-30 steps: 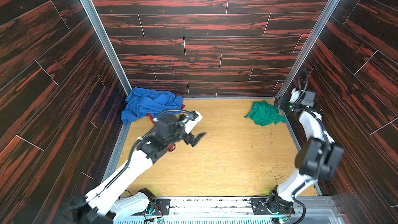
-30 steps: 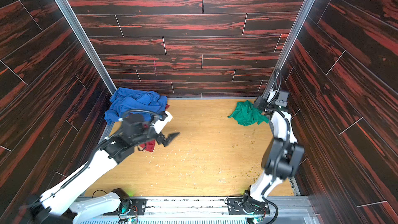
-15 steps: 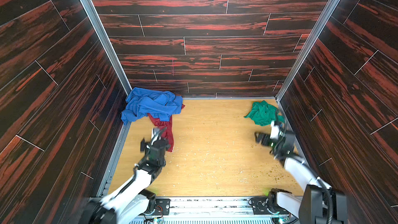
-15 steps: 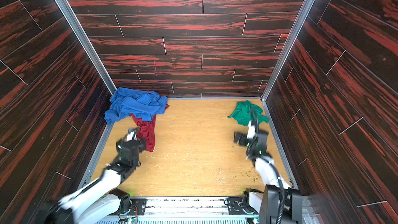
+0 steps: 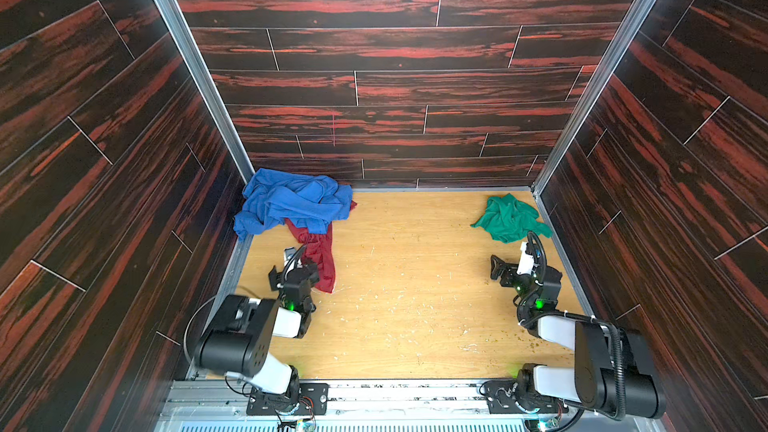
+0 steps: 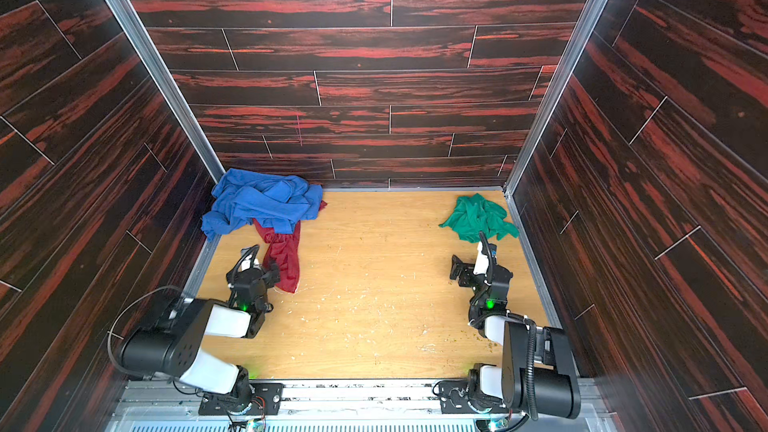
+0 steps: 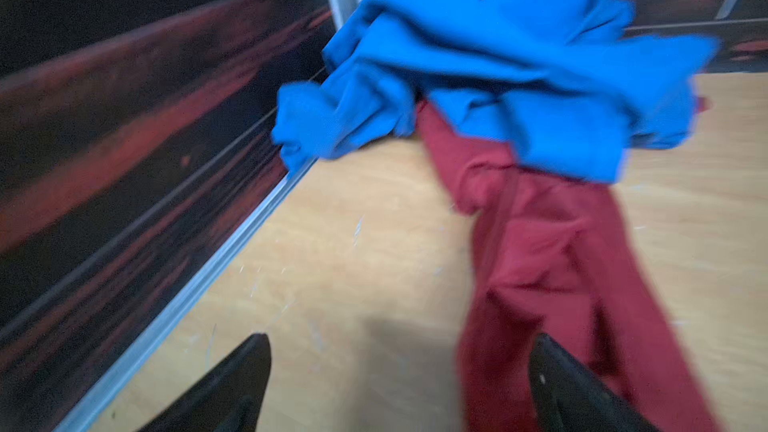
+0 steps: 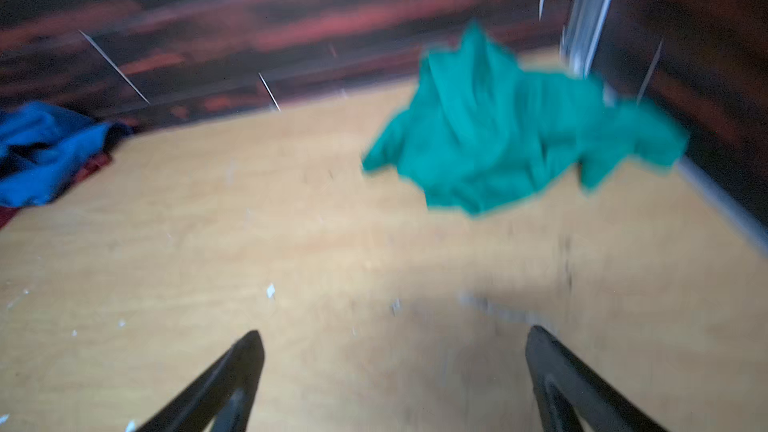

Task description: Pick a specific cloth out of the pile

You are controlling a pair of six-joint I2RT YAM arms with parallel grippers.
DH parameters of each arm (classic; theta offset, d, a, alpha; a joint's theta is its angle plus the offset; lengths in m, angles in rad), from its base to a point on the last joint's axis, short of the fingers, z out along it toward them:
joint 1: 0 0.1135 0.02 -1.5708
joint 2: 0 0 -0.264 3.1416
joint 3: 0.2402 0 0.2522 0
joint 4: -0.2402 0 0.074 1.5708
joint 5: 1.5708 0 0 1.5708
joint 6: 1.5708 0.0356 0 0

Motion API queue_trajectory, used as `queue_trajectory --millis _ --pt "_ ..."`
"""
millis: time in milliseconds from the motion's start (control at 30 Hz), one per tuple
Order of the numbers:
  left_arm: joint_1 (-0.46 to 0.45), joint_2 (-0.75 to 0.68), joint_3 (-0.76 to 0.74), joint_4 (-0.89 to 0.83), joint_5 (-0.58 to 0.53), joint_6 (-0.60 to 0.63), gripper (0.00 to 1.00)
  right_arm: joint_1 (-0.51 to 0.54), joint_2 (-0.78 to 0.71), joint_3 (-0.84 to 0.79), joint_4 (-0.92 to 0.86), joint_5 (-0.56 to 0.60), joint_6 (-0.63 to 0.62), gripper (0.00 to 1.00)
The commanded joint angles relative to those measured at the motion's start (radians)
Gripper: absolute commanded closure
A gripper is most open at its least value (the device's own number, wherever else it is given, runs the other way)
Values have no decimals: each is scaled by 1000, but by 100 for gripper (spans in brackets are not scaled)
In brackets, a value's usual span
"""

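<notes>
The emerald-green cloth (image 5: 509,220) (image 6: 478,218) lies crumpled by itself at the back right corner, apart from the pile. The pile sits at the back left: a large blue cloth (image 5: 291,201) (image 6: 262,201) over a dark red cloth (image 5: 320,257) (image 6: 286,257) that trails toward the front. My left gripper (image 5: 292,268) (image 7: 401,342) is open and empty beside the red cloth's (image 7: 540,263) trailing end. My right gripper (image 5: 515,263) (image 8: 395,334) is open and empty over bare floor, a short way in front of the green cloth (image 8: 519,139).
The wooden floor (image 5: 415,284) carries small white and dark specks. Dark wood-pattern walls close in the left, back and right sides, with metal corner posts (image 5: 191,64). A metal rail (image 5: 395,405) with both arm bases runs along the front edge.
Both arms have folded low, the left gripper still by the red cloth's trailing end, the right still just in front of the green cloth. Both stayed open.
</notes>
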Motion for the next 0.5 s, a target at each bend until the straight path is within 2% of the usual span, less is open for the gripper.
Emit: queue_trajectory --millis 0,67,133,267,300,367,467 --pt "6 -13 47 46 16 -25 1 11 -18 -55 184 51 -32 1" --pt "18 -37 98 -96 44 -40 1 17 -7 -54 199 106 -53 1" --pt "26 -36 102 -99 53 -45 1 17 38 -63 282 140 -58 1" --pt "27 -36 107 -111 58 -47 1 37 246 -65 500 80 -93 1" --pt "27 -35 108 -112 59 -47 1 38 253 -52 486 73 -95 1" --pt "30 -36 113 -118 62 -48 1 38 230 26 293 88 -96 1" --pt "34 -36 121 -137 70 -52 1 30 234 52 253 92 -80 1"
